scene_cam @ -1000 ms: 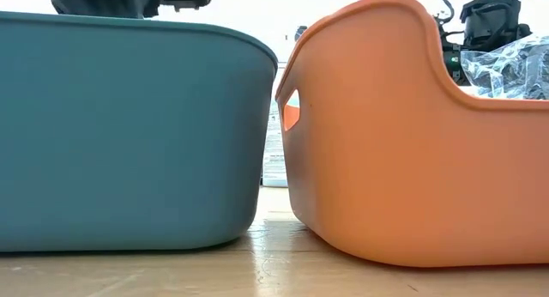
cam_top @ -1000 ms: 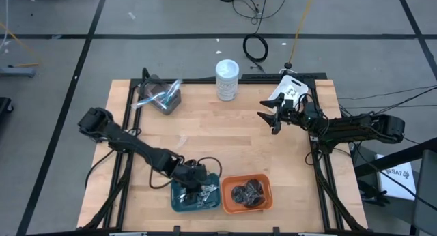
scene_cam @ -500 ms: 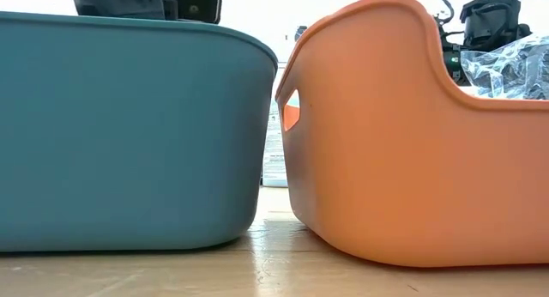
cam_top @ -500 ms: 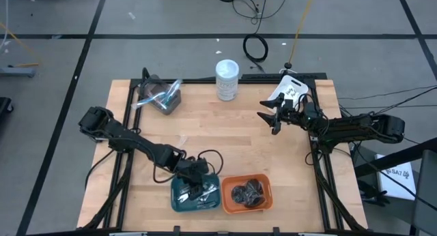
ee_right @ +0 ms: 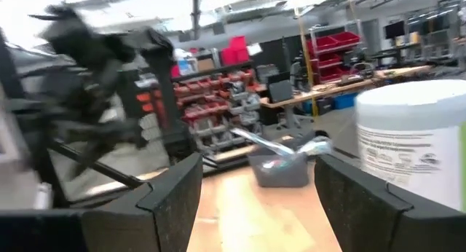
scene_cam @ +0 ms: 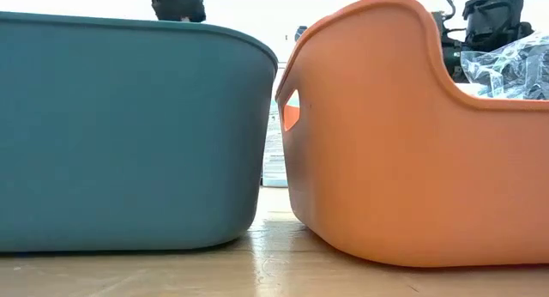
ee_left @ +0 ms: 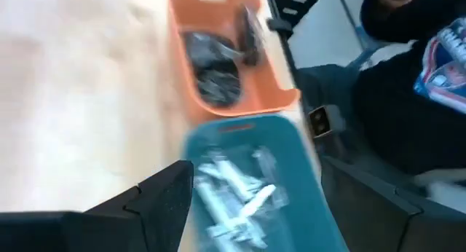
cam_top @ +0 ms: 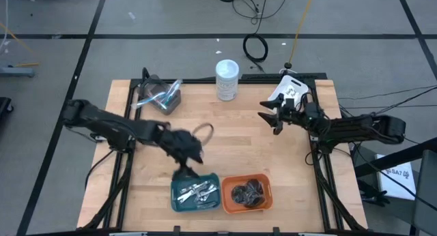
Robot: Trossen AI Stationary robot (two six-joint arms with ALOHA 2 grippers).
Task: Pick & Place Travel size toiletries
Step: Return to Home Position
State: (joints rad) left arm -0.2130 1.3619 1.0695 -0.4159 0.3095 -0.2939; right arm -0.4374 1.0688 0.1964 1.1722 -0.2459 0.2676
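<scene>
Silver-white tubes point(cam_top: 196, 192) are lying in a loose crisscross heap inside the teal bin point(cam_top: 174, 196) at the near edge of the table point(cam_top: 232, 144), slim and pale against its dark floor. Just beside it on the right, the orange bin point(cam_top: 269, 195) is holding dark round bundles point(cam_top: 247, 192) in crinkly clear wrap, which are poking above its rim in the low view. More clear wrapped pieces point(cam_top: 167, 89) are sitting in a grey container point(cam_top: 162, 104) at the far left corner, with the white-lidded jar point(cam_top: 227, 79) standing to its right. The left gripper point(ee_left: 256, 167) is hovering over the table just far of the teal bin, its fingers spread wide and gripping nothing. The right gripper point(cam_top: 268, 120) is waiting near the far right edge, fingers likewise parted and empty. A person in dark clothing point(ee_left: 408, 99) is showing beyond the table's near edge.
</scene>
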